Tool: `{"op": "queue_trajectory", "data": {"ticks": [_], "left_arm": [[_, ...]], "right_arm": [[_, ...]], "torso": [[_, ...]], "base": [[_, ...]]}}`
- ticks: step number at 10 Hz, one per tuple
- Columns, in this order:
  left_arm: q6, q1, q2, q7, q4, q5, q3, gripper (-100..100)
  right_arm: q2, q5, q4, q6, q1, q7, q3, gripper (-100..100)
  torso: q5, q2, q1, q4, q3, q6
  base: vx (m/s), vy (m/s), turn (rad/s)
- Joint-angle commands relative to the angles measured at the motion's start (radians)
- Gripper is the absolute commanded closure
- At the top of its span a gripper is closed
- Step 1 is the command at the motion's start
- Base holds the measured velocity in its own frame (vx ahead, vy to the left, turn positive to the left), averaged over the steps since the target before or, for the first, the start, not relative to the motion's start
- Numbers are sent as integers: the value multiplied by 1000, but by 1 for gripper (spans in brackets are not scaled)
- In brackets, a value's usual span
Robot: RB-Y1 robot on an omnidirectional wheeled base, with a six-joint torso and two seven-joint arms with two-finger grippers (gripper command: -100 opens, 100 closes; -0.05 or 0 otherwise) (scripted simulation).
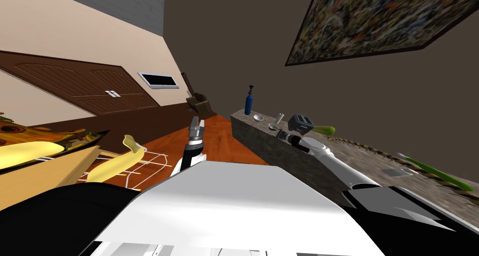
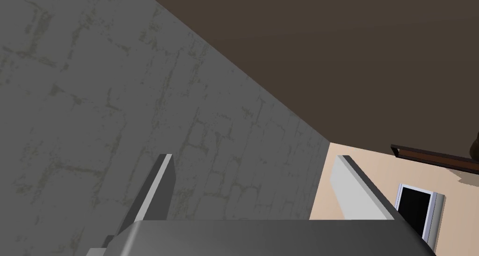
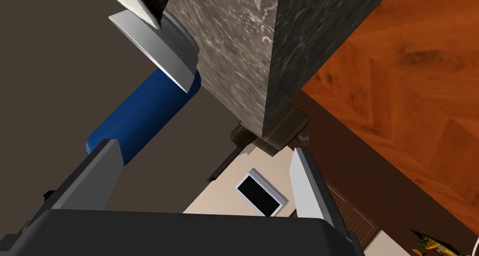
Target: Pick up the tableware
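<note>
Up on the grey stone counter (image 1: 255, 138), the head view shows a small white round bowl (image 1: 258, 118) just beside a tall blue bottle (image 1: 248, 103), with my right gripper (image 1: 280, 134) near it. Left wrist view: the left gripper (image 2: 255, 158) is spread wide and empty. Right wrist view — the fingers are wide apart and hold nothing, and the bowl is ahead of them against the bottle. I judge this to be the approach — next I need to straddle the bowl's rim.

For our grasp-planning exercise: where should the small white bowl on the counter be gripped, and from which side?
Probably the thin rim of the bowl, from above: it sits upright and open-topped with flaring walls, so one finger goes inside, one outside. The open right gripper is near it.
</note>
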Motion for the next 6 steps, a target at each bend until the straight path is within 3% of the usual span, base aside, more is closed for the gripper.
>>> {"op": "queue_trajectory", "data": {"ticks": [1,2,3,6], "left_arm": [[0,0,0,0,0,0,0,0],[0,0,0,0,0,0,0,0],[0,0,0,0,0,0,0,0],[0,0,0,0,0,0,0,0]], "right_arm": [[-20,17,34,-4,5,3,-1,-100],[-44,56,91,-12,-11,10,11,-100],[-44,56,96,-12,-11,10,11,-100],[-87,129,187,-27,-41,23,34,-100]], "torso": [[0,0,0,0,0,0],[0,1,-2,0,0,1],[0,1,-2,0,1,0],[0,2,-2,0,1,1]], "base": [[64,92,57],[65,88,137],[51,66,60],[72,90,92]]}}
